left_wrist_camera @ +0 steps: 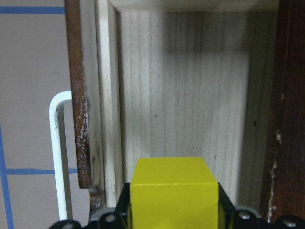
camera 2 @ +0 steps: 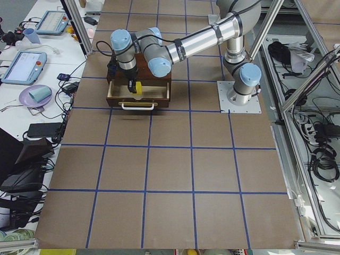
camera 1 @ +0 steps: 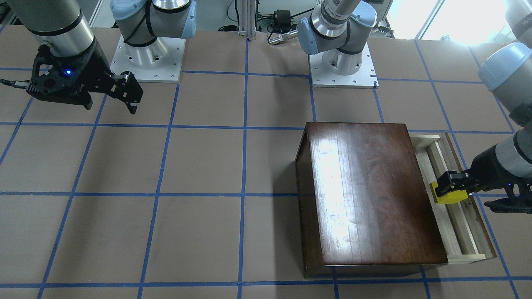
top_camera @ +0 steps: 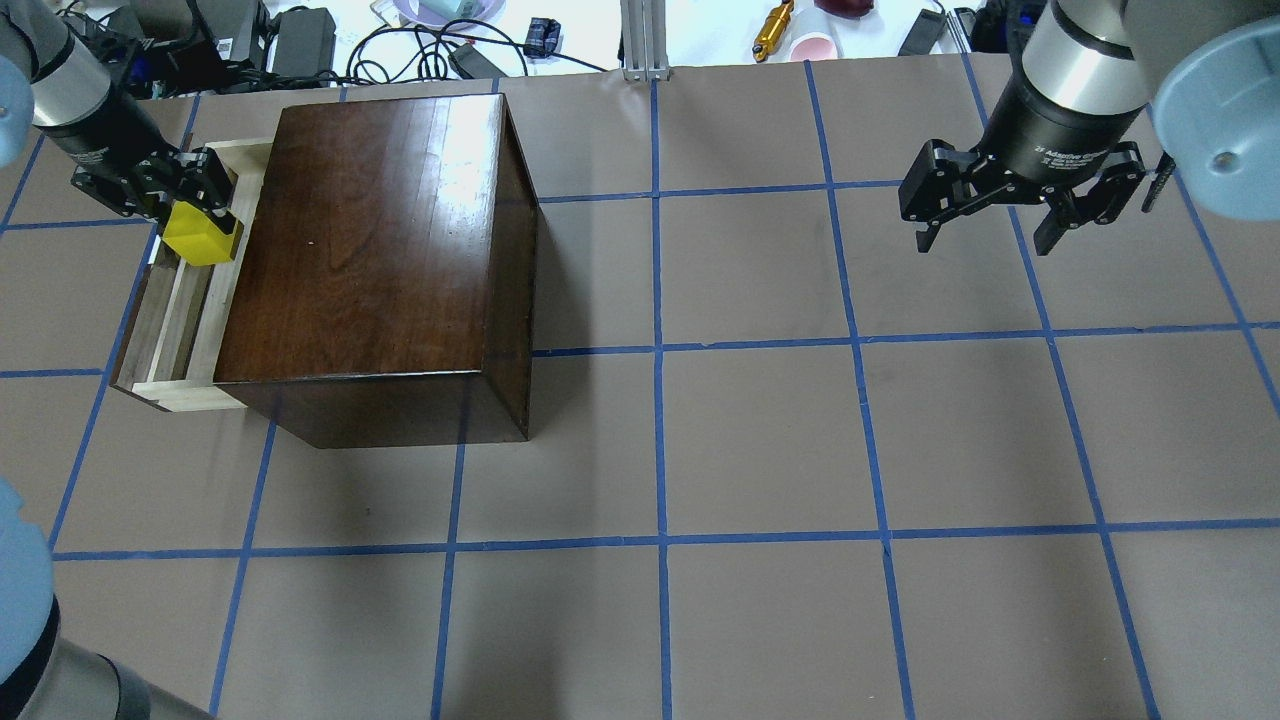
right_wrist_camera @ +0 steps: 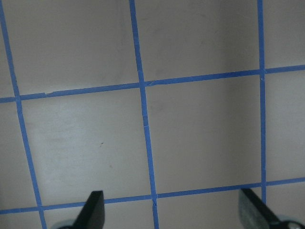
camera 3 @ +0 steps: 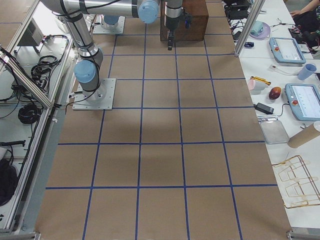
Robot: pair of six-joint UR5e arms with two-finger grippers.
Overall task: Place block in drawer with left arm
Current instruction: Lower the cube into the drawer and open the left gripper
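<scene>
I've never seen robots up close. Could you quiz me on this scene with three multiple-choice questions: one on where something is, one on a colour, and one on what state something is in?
1. Where is the yellow block?
A) on the floor
B) in the left hand, over the open drawer
C) on a shelf

2. What colour are the tape lines on the table?
A) red
B) blue
C) green

3. What state is the right hand in?
A) open, holding nothing
B) shut on a cup
C) shut on a cloth

Answers:
1. B: the overhead view shows the left hand gripping the block above the drawer's pale floor.
2. B: a blue grid crosses the brown tabletop.
3. A: its fingers are spread wide, with only bare table between them.
</scene>
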